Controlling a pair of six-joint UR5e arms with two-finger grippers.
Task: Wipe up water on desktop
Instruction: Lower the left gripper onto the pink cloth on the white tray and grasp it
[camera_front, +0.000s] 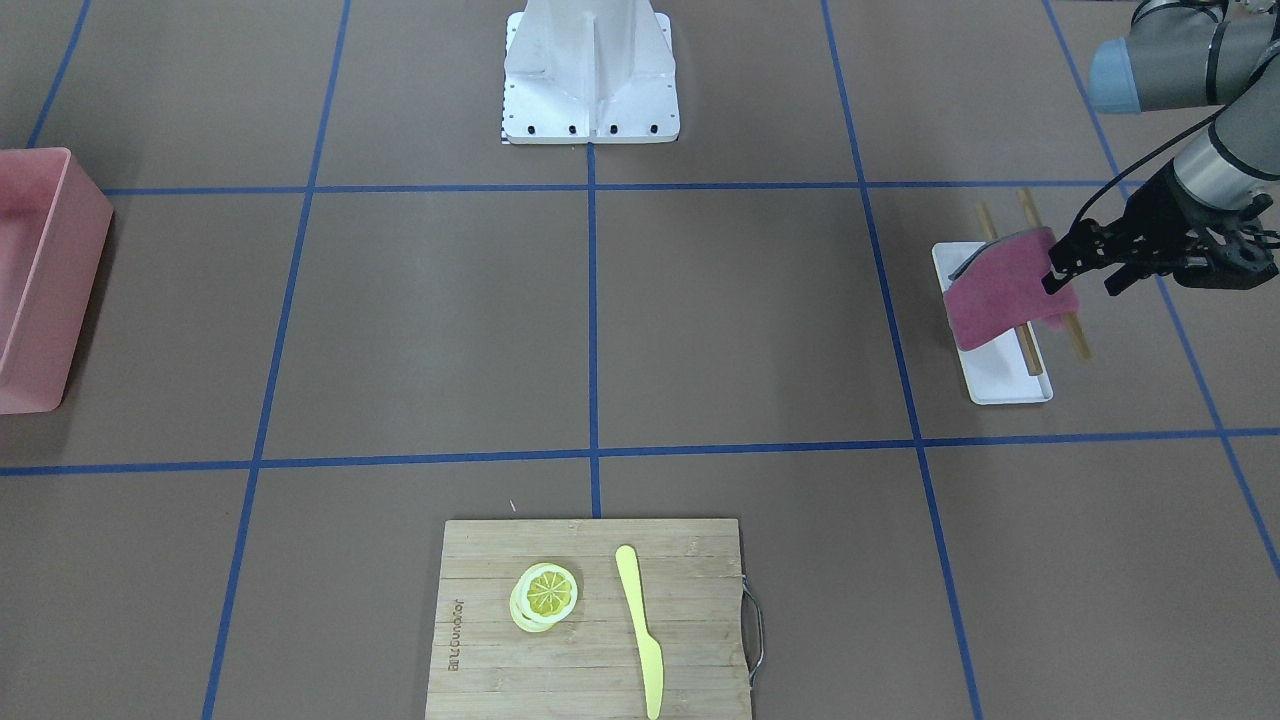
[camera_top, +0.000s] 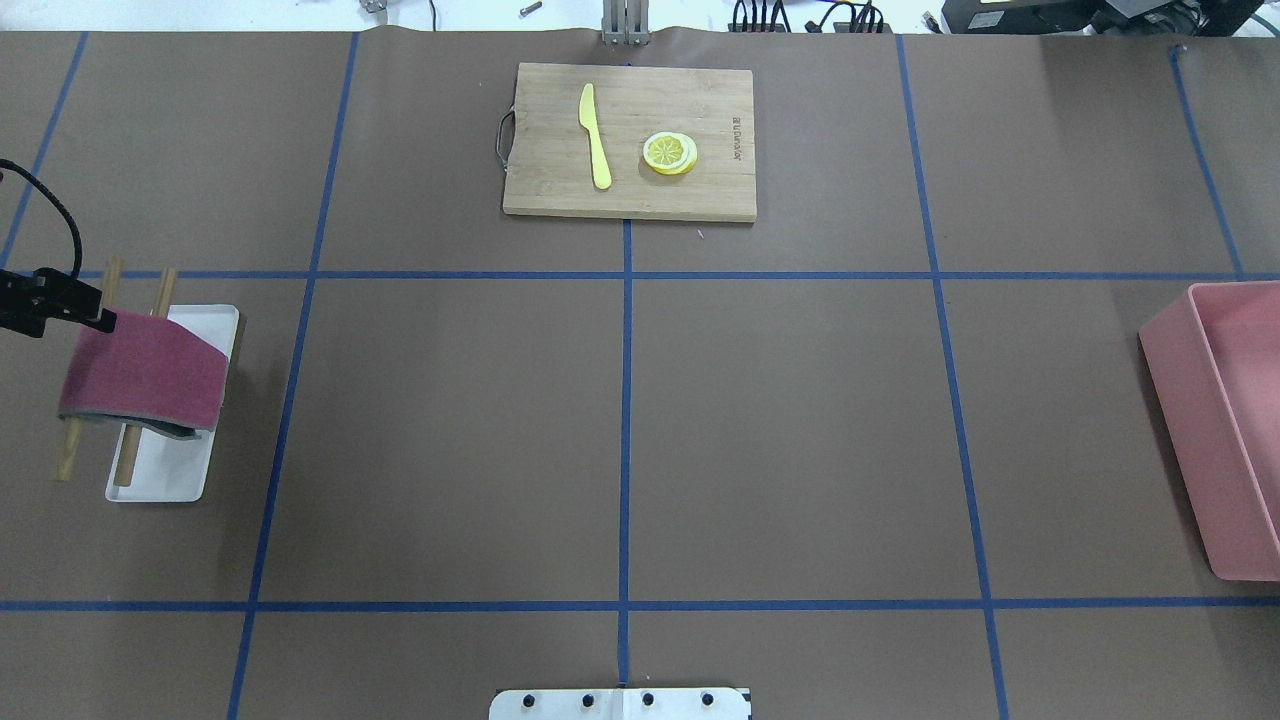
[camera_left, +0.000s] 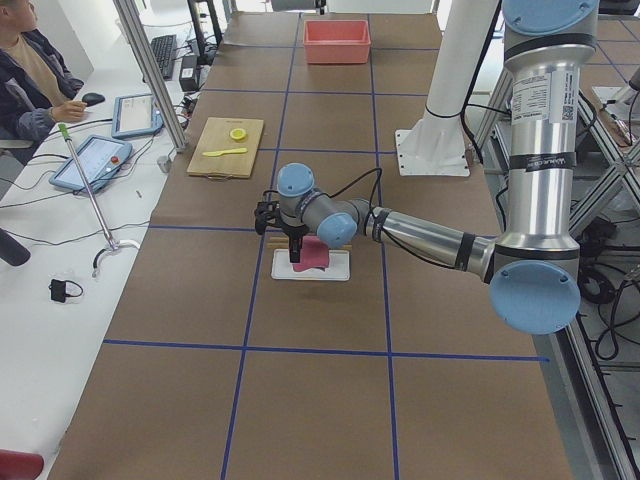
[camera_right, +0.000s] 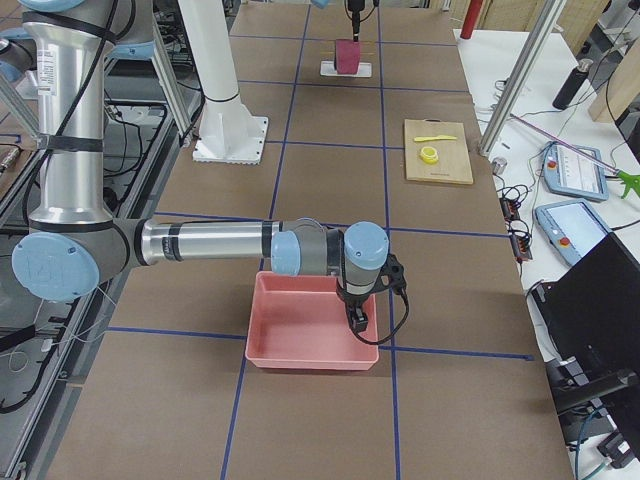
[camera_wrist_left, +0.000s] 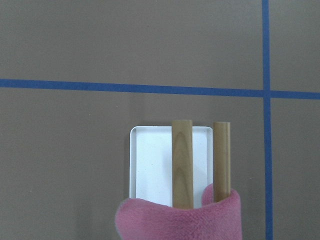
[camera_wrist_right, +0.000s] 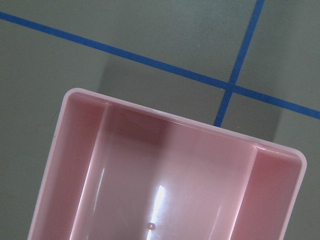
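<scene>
The cloth (camera_front: 1005, 300) covers two sticks (camera_front: 1028, 350), both raised above the tray (camera_front: 1000, 385).

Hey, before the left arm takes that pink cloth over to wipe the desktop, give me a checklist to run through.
1. Grip: not yet, the left end effector is still closing on one edge of the pink cloth.
2. Cloth free of the white tray and wooden sticks: cannot tell, its lower edge hangs right over them.
3. Water located on the desktop: cannot tell, no wet patch shows in any view.
4. Other arm out of the way: ok, the right end effector hangs over the pink bin at the opposite end.
5. Clutter away from the cloth: ok, the cutting board, knife and lemon slice lie across the table from the robot.
</scene>
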